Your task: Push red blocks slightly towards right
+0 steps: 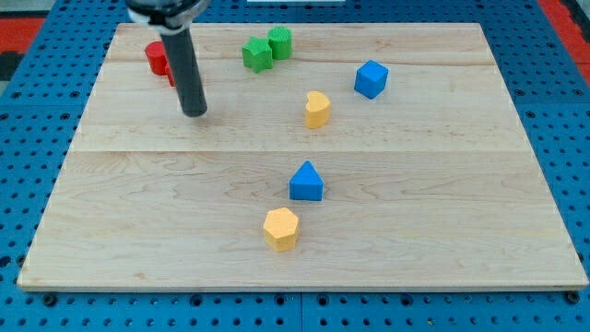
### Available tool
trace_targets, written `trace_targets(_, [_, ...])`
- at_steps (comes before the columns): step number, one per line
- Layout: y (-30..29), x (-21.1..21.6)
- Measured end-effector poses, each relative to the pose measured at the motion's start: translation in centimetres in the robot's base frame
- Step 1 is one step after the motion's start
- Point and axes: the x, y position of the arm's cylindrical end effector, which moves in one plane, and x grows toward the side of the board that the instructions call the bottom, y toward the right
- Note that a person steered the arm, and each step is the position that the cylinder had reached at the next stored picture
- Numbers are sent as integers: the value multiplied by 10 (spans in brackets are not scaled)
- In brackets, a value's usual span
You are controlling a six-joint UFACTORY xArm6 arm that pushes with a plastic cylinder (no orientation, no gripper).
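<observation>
Two red blocks sit at the board's upper left. A red round block [155, 57] shows left of the rod. A second red block [171, 77] is mostly hidden behind the rod, so its shape cannot be made out. My tip [194, 112] rests on the board just below and to the right of the red blocks. Whether the rod touches them cannot be told.
A green star block [257, 54] and a green round block [280, 42] sit at top centre. A blue cube [371, 78] and a yellow block [317, 109] lie right of centre. A blue triangular block [306, 183] and a yellow hexagonal block [281, 228] lie lower down. The wooden board [442, 212] lies on a blue pegboard.
</observation>
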Motion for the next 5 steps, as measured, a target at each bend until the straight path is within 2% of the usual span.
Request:
trace_targets(1, [-84, -75])
trace_targets(2, [-114, -121])
trace_targets(3, [-86, -133])
trace_targets(5, [-61, -72])
